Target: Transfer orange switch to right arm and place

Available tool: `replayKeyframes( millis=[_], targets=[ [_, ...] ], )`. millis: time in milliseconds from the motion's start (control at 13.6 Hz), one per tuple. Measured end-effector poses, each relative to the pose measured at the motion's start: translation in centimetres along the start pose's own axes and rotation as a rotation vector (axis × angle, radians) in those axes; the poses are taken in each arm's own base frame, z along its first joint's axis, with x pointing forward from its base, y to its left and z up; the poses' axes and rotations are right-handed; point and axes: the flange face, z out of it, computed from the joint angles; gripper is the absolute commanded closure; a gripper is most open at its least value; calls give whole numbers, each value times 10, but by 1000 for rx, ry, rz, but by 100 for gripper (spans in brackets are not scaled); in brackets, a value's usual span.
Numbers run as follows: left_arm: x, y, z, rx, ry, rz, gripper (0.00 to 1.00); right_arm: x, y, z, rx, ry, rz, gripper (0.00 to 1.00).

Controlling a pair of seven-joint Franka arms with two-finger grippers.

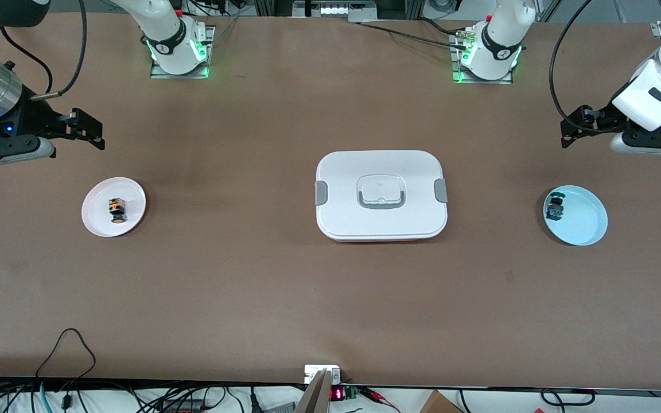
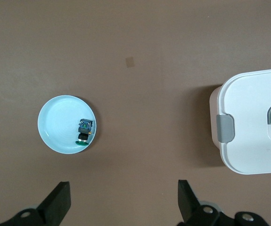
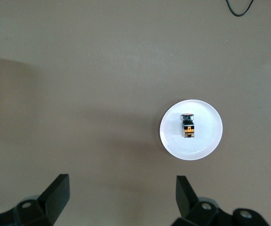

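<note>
The tiny black switch with the bright orange face is lying on the small round white plate toward the right arm's end of the table, almost directly below the right arm's slim black two-finger gripper, which is hanging above the bare brown table just beside that plate with its fingers spread wide and gripping nothing. The left arm's black linkage gripper is hovering high at its own end, likewise released and empty, with the round pale blue plate and its small dark piece with a blue-green top sitting on the table below it. Both arms appear to be waiting, raised so each wrist camera is looking down at its plate. The large white rectangular lidded box with grey clips and a handle is resting in the middle between the two grippers, well apart from both plates; I judge it the only thing any crossing reach would need to clear. Nothing is crowding the orange switch itself.
</note>
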Motion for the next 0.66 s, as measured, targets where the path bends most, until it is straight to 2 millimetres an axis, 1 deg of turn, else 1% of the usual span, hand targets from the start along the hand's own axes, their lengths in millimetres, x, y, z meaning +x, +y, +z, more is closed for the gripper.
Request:
replayKeyframes(
  millis=[220,367,440,661],
  targets=[
    [6,-1,-2,-1,7,-2,0,-1,5,11,5,-77,15,0],
    [8,-1,-1,-1,3,-3,0,-3,15,9,7,-81,31,0],
    [9,-1,0,-1,-1,-3,0,-3,16,8,7,-81,33,0],
    [9,-2,1,-1,-5,-4,0,-3,13,6,7,-77,30,0]
  ],
)
